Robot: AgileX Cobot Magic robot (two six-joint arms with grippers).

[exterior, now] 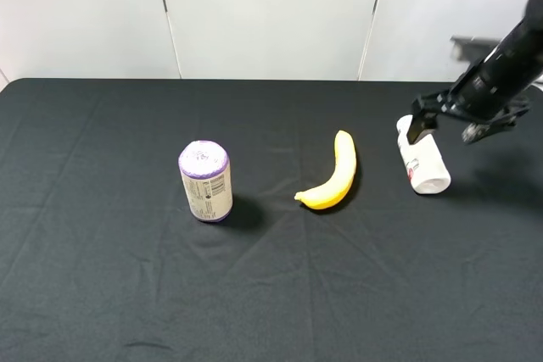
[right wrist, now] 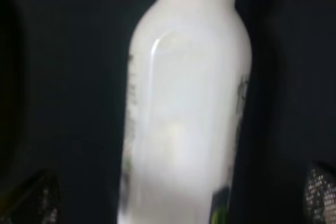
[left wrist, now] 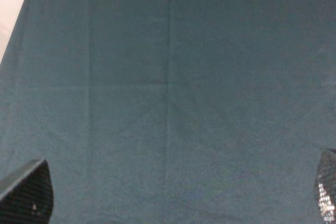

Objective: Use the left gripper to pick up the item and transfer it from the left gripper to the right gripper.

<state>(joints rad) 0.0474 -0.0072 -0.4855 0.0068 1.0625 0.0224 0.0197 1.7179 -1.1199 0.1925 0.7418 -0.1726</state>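
The bottle (right wrist: pixel 184 108) between the right gripper's (right wrist: pixel 178 195) jaws looks like smooth, slightly glossy white plastic. Matt dark cloth (left wrist: pixel 173 103), faintly creased, lies below the left gripper's (left wrist: pixel 178 198) jaws.
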